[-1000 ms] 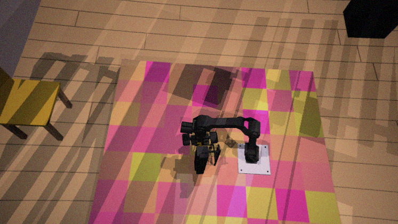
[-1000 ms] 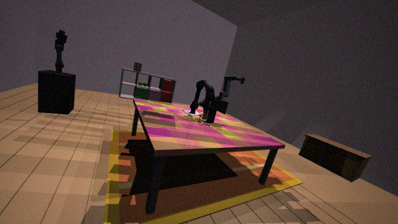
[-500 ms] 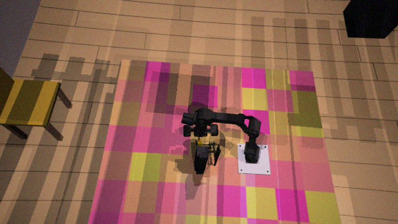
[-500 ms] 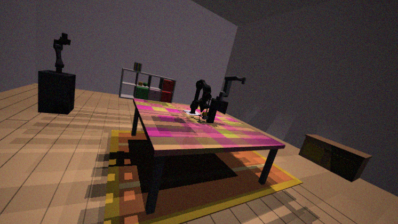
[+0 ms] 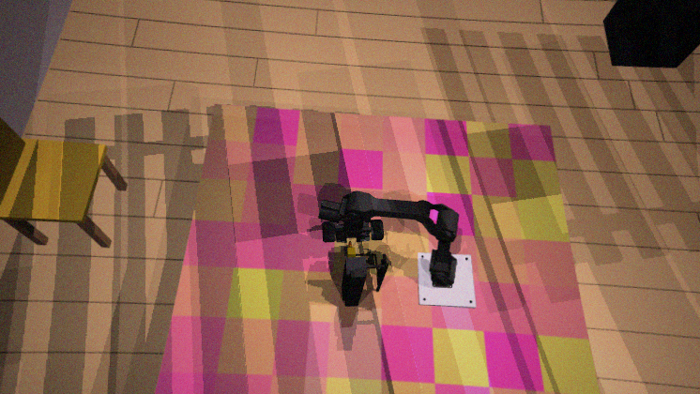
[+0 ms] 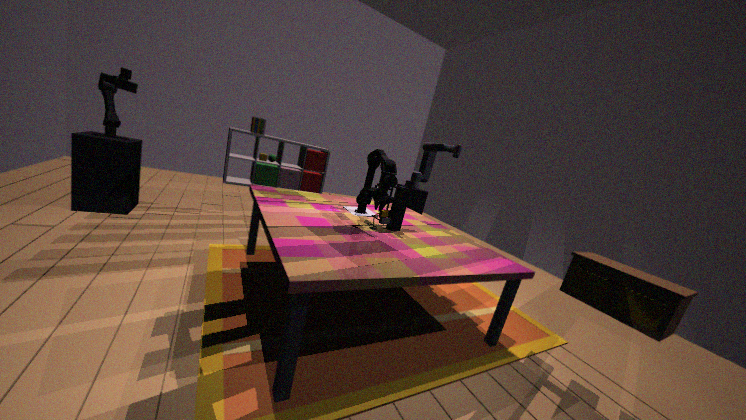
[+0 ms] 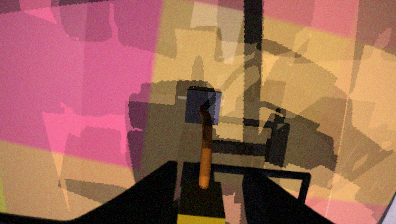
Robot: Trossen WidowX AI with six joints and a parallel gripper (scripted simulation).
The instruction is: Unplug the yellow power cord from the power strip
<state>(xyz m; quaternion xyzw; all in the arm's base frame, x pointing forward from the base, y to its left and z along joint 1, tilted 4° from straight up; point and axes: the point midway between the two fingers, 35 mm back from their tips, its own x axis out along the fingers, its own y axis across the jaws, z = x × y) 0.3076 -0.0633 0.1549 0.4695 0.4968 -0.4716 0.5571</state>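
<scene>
Item: yellow power cord with plug. The orange-yellow cord (image 7: pixel 205 150) runs in the wrist view from a small blue-grey square block (image 7: pixel 203 106) lying on the table, back toward the camera, and ends at the plug (image 7: pixel 200 216), a dark body with a yellow lower edge. The plug sits in the gap between the two black fingers of the pincer (image 7: pixel 202 192). The fingers stand partly apart, slackened off the plug rather than clamped on it; whether either one touches its sides cannot be told. From above, a yellow speck of plug (image 5: pixel 350 250) shows just below the wrist of the black six-joint arm (image 5: pixel 391 207), at the far end of a black upright block (image 5: pixel 353 281); whether that block is the power strip cannot be told. To the right of the cord in the wrist view lies a small black fitting (image 7: pixel 277 142) joined to thin black bars, of uncertain identity. Setting: a dark-legged table (image 6: pixel 313 281) with a top chequered in pink, magenta, tan and lime. The arm's base stands on a white square plate (image 5: pixel 463 295) to the right of the pincer. Off the table: a yellow-seated wooden chair (image 5: pixel 49 181) at left and a grey cube shelf (image 6: pixel 276 161) by the far wall.
</scene>
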